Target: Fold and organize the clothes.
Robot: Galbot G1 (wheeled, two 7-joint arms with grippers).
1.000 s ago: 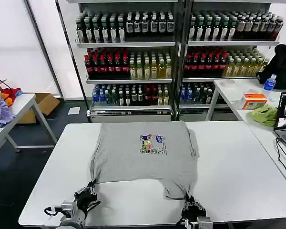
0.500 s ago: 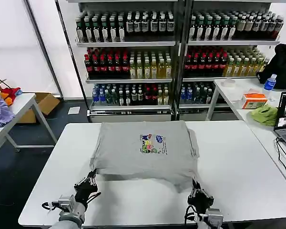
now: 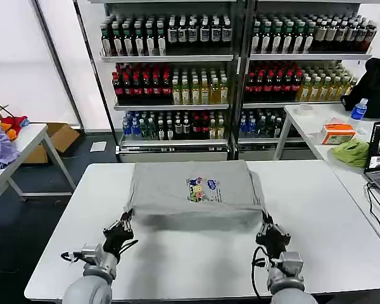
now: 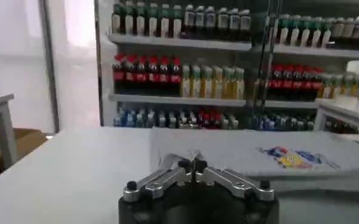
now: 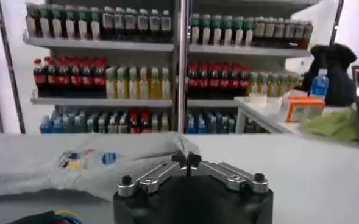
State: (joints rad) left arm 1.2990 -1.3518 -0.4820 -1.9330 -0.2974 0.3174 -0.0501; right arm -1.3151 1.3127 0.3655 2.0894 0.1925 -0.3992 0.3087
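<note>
White table (image 3: 329,209); shirt (image 3: 177,190) hem now farther

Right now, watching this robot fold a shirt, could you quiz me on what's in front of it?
1. True or false: both end effectors pinch the near edge of the grey shirt.
2. Where is the shirt's colourful print: a) facing up, b) hidden underneath?
3. Fill in: the shelves behind the white table hold rows of ____.

Key: 1. True: left end effector and right end effector each grip a corner. 2. a. 3. bottles.
</note>
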